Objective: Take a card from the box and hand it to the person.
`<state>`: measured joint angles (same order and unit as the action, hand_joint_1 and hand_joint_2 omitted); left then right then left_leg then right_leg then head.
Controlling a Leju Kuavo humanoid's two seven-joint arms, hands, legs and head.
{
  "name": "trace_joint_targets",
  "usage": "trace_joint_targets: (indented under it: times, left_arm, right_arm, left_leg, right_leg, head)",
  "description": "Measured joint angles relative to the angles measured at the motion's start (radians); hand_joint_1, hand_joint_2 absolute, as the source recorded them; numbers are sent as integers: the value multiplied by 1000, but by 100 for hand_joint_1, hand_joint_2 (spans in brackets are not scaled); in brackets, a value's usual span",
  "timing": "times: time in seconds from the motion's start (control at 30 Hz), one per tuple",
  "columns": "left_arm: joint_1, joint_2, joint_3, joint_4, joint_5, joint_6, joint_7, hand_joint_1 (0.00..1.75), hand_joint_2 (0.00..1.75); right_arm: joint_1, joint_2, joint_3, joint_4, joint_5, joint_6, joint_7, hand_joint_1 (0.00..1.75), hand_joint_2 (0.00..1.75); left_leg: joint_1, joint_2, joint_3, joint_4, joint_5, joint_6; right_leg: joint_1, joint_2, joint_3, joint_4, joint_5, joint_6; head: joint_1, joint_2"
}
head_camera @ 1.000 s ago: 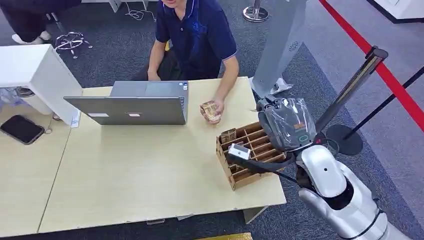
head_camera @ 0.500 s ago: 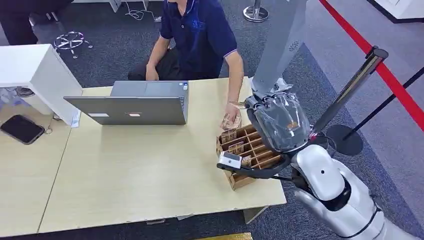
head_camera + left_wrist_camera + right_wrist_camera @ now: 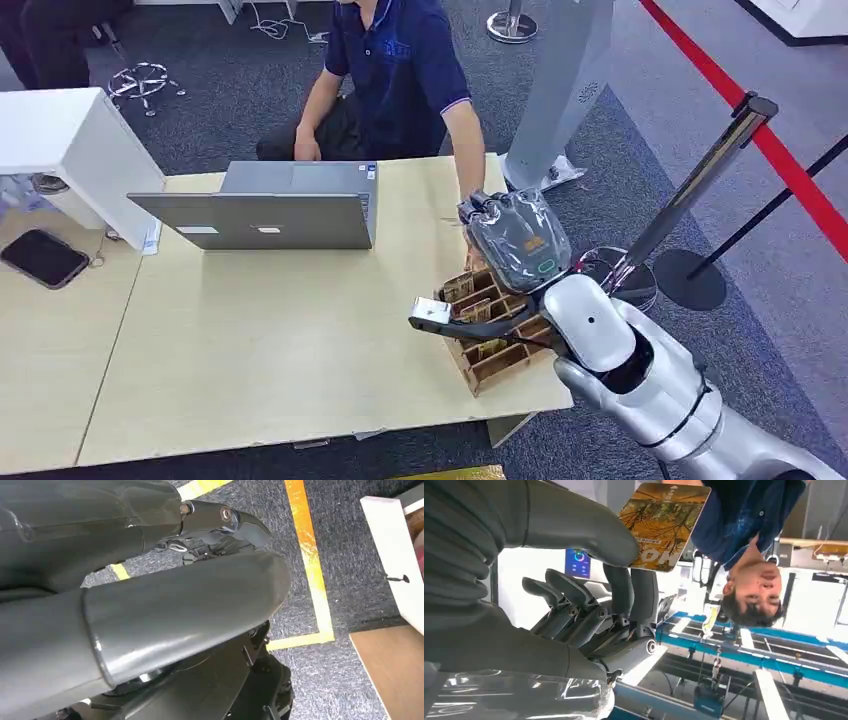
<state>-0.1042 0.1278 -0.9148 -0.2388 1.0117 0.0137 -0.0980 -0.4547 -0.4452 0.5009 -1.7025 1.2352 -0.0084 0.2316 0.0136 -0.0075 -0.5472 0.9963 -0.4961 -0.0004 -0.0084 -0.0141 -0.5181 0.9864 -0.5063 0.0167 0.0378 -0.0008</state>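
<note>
My right hand (image 3: 515, 240), wrapped in clear plastic, hovers over the far end of the cardboard card box (image 3: 497, 358) at the table's right edge. In the right wrist view the right hand (image 3: 589, 595) pinches a yellow-orange printed card (image 3: 664, 525) between its thumb and dark fingers, held up towards the seated person (image 3: 744, 530). That person (image 3: 400, 70) in a dark blue shirt stretches an arm (image 3: 465, 160) down to my right hand; their hand is hidden behind it. More cards (image 3: 460, 287) stand in the box's slots. My left hand (image 3: 200, 580) hangs over carpet, holding nothing.
A grey laptop (image 3: 270, 205) stands open at the table's far middle. A black phone (image 3: 42, 258) lies on the left table, beside a white cabinet (image 3: 70, 140). A stanchion post (image 3: 690, 190) and a grey pillar (image 3: 560, 80) stand right of the table (image 3: 250, 350).
My right hand has moved left and away from me over the box, towards the person. The person's hand came from the table beside the laptop to my hand.
</note>
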Motion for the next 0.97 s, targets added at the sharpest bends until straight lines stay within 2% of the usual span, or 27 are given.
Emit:
trace_joint_targets:
  times: [0.3, 0.77, 0.8, 0.83, 0.97]
  left_arm:
    - [0, 0, -9, 0, -5, -1, -18, 0, 0]
    - [0, 0, -21, 0, -5, -1, -22, 0, 0]
    - [0, 0, -22, 0, -5, -1, -22, 0, 0]
    - [0, 0, -23, 0, -5, -1, -21, 0, 0]
    - [0, 0, -24, 0, 1, 0, -21, 0, 0]
  right_arm:
    - [-52, 6, 43, 138, -14, 13, 19, 175, 175]
    - [-88, 6, 106, 254, -12, 35, 26, 175, 175]
    - [-88, 6, 109, 259, -12, 37, 28, 42, 175]
    - [-88, 6, 111, 262, -12, 37, 29, 0, 175]
    - [-87, 6, 113, 272, -15, 32, 49, 0, 175]
  left_leg:
    - [0, 0, 0, 0, 0, 0]
    - [0, 0, 0, 0, 0, 0]
    - [0, 0, 0, 0, 0, 0]
    - [0, 0, 0, 0, 0, 0]
    - [0, 0, 0, 0, 0, 0]
  right_leg:
    - [0, 0, 0, 0, 0, 0]
    - [0, 0, 0, 0, 0, 0]
    - [0, 0, 0, 0, 0, 0]
    - [0, 0, 0, 0, 0, 0]
    - [0, 0, 0, 0, 0, 0]
  head:
    - [0, 0]
    - [0, 0]
    - [0, 0]
    - [0, 0]
    - [0, 0]
